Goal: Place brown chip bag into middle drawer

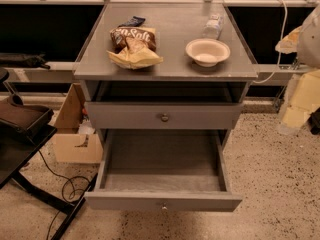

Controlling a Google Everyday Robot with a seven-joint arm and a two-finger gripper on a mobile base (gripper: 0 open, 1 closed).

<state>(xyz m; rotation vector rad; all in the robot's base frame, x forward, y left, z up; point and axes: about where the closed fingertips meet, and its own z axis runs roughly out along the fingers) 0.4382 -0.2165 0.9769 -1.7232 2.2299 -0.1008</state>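
Grey metal middle drawer point(162, 161) open; brown foil chip bag point(134, 45) on worktop point(175, 26) likely light, crushable, pinch crimped end; hand partly in view at right, open

The brown chip bag point(134, 37) reads "Salt".

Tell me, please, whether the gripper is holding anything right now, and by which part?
Nothing is seen held: the gripper is open, and the brown chip bag lies free on the cabinet top.

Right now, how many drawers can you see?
2: a shut drawer under the tabletop, the middle drawer pulled open below it. Others may be hidden. Gripper partly in view.
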